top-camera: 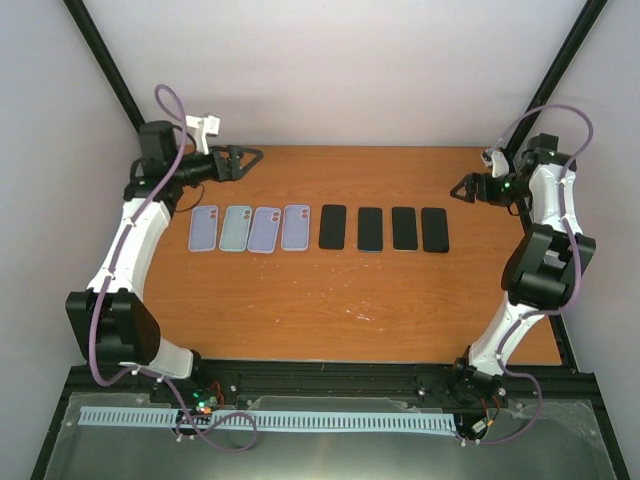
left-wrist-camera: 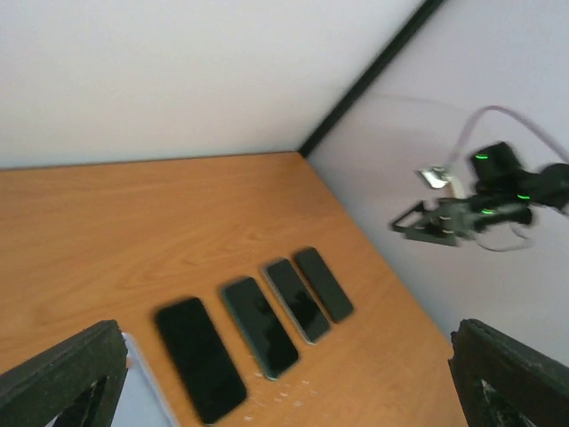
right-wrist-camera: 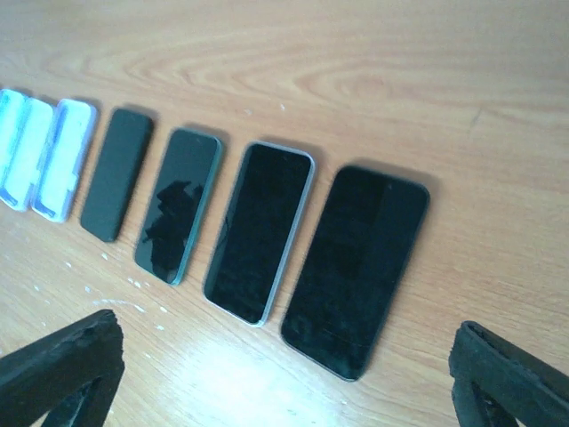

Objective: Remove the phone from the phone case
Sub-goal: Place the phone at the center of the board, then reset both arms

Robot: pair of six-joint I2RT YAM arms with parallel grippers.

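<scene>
Several pale lilac and blue phone cases (top-camera: 250,228) lie in a row on the left half of the wooden table (top-camera: 340,300). Several black phones (top-camera: 385,228) lie screen-up in a row to their right. I cannot tell whether any case holds a phone. My left gripper (top-camera: 255,157) is open and empty, raised over the far left of the table behind the cases. My right gripper (top-camera: 457,188) is open and empty, raised at the far right beyond the phones. The left wrist view shows the phones (left-wrist-camera: 260,326). The right wrist view shows the phones (right-wrist-camera: 260,229) and the cases (right-wrist-camera: 62,160).
Black frame posts (top-camera: 110,70) stand at the back corners, with pale walls behind. A metal rail (top-camera: 270,420) runs below the table's near edge by the arm bases. The right arm (left-wrist-camera: 480,209) shows in the left wrist view.
</scene>
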